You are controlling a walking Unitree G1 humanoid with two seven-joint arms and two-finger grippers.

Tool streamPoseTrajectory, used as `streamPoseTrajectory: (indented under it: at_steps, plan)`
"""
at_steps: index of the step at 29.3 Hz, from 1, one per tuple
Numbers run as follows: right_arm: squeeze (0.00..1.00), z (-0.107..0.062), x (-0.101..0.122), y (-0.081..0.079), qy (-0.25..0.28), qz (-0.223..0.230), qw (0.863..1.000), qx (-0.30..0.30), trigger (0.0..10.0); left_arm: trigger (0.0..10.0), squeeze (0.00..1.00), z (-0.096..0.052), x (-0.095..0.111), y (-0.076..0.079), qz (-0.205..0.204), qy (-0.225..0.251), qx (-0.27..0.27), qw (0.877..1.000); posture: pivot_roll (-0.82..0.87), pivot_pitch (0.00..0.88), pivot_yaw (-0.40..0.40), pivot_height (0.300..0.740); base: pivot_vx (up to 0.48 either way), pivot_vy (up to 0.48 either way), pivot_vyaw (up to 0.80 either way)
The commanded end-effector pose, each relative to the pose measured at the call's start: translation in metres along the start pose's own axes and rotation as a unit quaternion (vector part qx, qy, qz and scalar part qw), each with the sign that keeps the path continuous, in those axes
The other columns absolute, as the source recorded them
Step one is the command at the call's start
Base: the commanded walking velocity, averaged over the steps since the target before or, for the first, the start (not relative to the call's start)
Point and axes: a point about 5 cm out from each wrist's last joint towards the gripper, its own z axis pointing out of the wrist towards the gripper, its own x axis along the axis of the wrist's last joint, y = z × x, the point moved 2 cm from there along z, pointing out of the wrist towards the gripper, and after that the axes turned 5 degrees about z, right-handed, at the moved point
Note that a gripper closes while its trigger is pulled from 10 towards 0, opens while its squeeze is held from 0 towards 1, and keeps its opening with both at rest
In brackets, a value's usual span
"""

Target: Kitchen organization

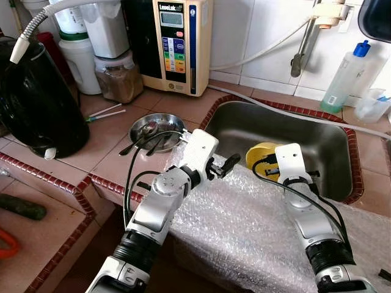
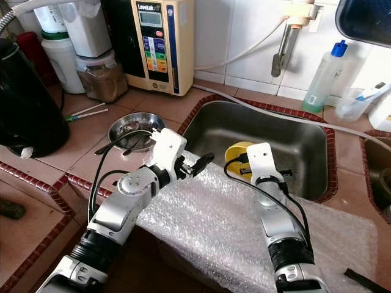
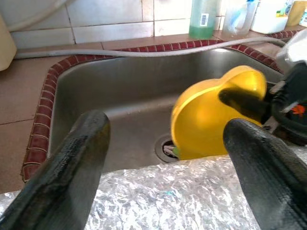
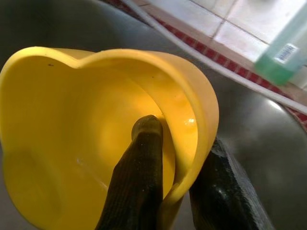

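My right gripper pinches the yellow bowl's rim over the sink; left gripper hovers spread. Spoons in the steel dish remain unsorted.

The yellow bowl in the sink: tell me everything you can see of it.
The yellow bowl looks like glossy plastic, heart-shaped at the rim with a notch, its inside smooth and apparently empty. It is tipped on its side above the steel sink, near the drain. The right gripper pinches its wall, one finger inside and one outside. The left gripper is open, apart from it, over the bubble wrap at the sink's near edge.
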Motion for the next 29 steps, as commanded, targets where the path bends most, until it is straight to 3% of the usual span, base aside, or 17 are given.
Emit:
streamPoseTrajectory:
  at_steps: [1,2,3,4,18,23,29]
  plan:
    - [0.00,0.003,0.005,-0.009,0.007,0.005,1.000,0.021,0.0,10.0,1.00,-0.001,0.001,0.002,0.010,-0.004,-0.006,1.000,0.01,0.000,0.024,0.740,0.000,0.000,0.00]
    - [0.05,0.004,0.006,-0.010,0.008,0.003,1.000,0.023,4.5,10.0,1.00,-0.001,0.002,0.003,0.011,-0.004,-0.007,1.000,0.01,0.000,0.024,0.740,0.000,0.000,0.00]
    - [0.05,0.005,0.006,-0.011,0.008,0.002,1.000,0.022,4.5,10.0,1.00,-0.001,0.002,0.003,0.012,-0.004,-0.007,1.000,0.01,0.000,0.024,0.740,0.000,0.000,0.00]
    - [1.00,0.006,0.007,-0.012,0.007,0.006,1.000,0.021,10.0,10.0,1.00,0.000,0.002,0.004,0.011,-0.004,-0.008,1.000,0.01,0.000,0.022,0.740,0.000,0.000,0.00]
    - [1.00,0.013,0.015,-0.020,0.012,0.019,0.999,0.032,10.0,10.0,1.00,-0.003,-0.003,-0.002,0.019,-0.021,0.008,1.000,0.02,0.000,0.022,0.740,0.000,0.000,0.00]
    - [1.00,0.013,0.027,-0.027,0.037,0.069,0.995,0.062,10.0,10.0,1.00,-0.001,-0.001,-0.002,0.022,-0.017,0.008,1.000,0.02,0.000,0.026,0.740,0.000,0.000,0.00]
    - [1.00,0.012,0.027,-0.044,0.023,0.114,0.985,0.124,10.0,10.0,1.00,-0.002,0.000,-0.005,0.027,-0.018,0.010,0.999,0.03,0.000,0.031,0.740,0.000,0.000,0.00]
